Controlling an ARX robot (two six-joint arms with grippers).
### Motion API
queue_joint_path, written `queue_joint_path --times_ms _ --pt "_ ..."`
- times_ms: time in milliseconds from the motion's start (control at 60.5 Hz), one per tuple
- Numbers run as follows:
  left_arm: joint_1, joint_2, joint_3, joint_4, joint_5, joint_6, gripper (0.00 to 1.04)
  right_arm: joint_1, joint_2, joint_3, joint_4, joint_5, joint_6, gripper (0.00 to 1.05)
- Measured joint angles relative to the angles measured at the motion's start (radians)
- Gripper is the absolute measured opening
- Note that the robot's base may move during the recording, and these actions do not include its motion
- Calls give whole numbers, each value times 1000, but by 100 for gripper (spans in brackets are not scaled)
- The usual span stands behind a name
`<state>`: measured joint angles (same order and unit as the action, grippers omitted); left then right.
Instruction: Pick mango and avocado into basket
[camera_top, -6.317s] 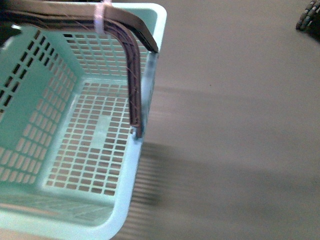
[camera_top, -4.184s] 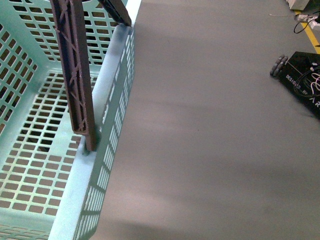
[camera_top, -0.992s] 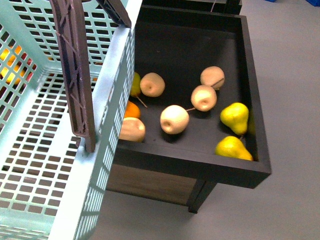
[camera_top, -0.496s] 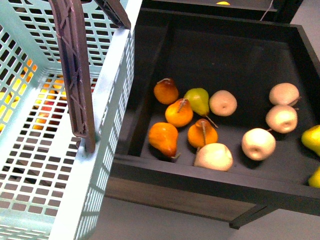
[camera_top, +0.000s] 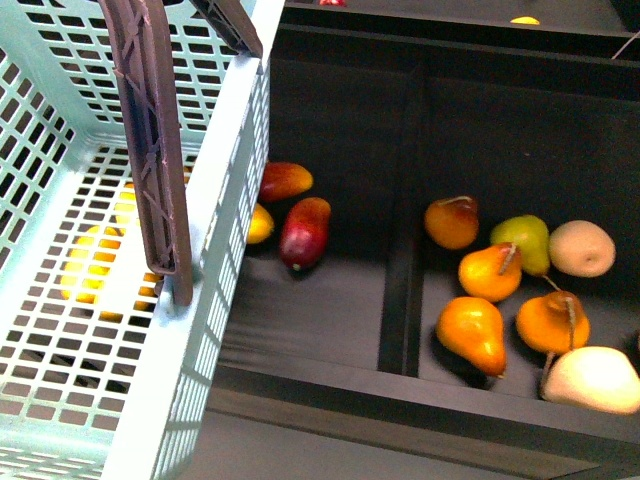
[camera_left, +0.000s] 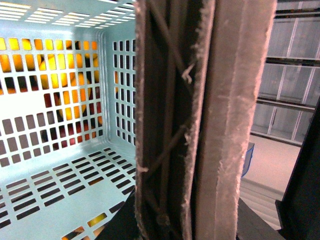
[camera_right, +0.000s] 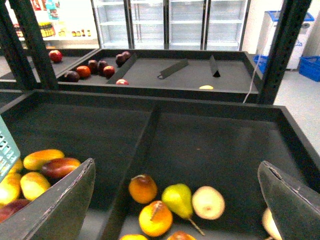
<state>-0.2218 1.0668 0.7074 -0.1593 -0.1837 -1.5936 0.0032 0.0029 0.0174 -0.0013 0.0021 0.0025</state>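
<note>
The teal basket (camera_top: 215, 200) hangs at the left of the front view, empty, its brown handle (camera_top: 150, 150) upright. My left gripper (camera_left: 185, 225) is shut on that handle (camera_left: 200, 100), which fills the left wrist view. A yellow-orange mango (camera_right: 42, 158) lies in the left bin beside a dark red one (camera_right: 60, 167), next to the basket's corner (camera_right: 6, 150). Yellow mangoes show through the basket floor (camera_top: 100, 270) and past its wall (camera_top: 258, 222). My right gripper (camera_right: 176, 163) is open and empty above the shelf, over the pear bin. The avocado is out of view.
The black shelf has a divider (camera_top: 400, 280) between bins. Red and yellow mangoes (camera_top: 305, 230) lie left of it. Orange pears (camera_top: 470, 333), a green pear (camera_top: 520, 238) and pale fruits (camera_top: 582, 248) lie right of it. A higher shelf (camera_right: 175, 70) holds red fruit.
The front view has swept from bare floor to the fruit shelf. The pear bin has slid right and the mango bin has come into view. The basket keeps its place in the picture.
</note>
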Motion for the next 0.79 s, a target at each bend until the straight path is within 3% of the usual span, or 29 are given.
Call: queue_joint_path --times_ms 794 --pt "0 1 -1 0 0 1 17 -1 0 0 0 -3 0 96"
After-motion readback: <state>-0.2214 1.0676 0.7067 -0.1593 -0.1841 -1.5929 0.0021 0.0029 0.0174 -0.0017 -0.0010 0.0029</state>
